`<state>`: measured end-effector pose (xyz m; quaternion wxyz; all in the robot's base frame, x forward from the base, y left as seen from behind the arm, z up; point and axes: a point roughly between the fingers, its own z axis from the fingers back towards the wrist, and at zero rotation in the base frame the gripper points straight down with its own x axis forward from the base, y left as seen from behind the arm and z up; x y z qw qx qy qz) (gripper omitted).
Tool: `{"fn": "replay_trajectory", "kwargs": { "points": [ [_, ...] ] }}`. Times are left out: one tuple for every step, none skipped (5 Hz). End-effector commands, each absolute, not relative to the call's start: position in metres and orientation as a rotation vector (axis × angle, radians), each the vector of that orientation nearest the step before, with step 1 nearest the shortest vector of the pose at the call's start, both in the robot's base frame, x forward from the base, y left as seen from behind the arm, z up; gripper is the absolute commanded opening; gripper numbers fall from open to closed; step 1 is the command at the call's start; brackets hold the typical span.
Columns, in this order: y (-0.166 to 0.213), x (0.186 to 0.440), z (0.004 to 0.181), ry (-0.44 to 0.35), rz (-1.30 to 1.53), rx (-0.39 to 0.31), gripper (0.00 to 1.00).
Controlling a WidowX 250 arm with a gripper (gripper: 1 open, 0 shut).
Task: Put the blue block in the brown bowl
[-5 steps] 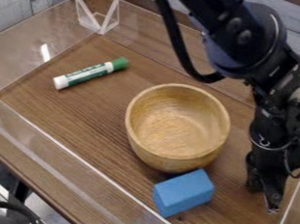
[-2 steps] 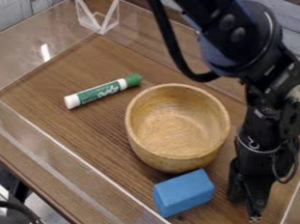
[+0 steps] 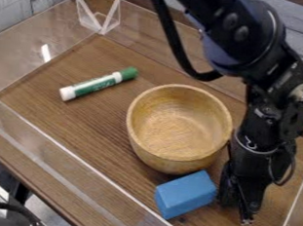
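Blue block [image 3: 185, 194]: bowl's [image 3: 178, 124] near side | gripper [image 3: 245, 211]: shut, right of block (nearly touching), bowl's near-right

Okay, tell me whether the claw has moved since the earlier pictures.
Yes. The claw has shifted left in the view, toward the blue block, judged against the brown bowl, which sits where it did.
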<state>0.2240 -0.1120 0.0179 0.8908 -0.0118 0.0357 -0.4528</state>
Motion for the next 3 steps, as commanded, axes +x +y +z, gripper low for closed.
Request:
{"fn": "replay_trajectory", "kwargs": {
  "points": [
    [-0.113,0.239,0.042,-0.008,-0.941,-0.014,0.0],
    [-0.112,0.238,0.049,0.012,-0.937,-0.01,0.0],
    [-0.111,0.238,0.061,0.031,-0.935,-0.002,0.0]
  ]
}}
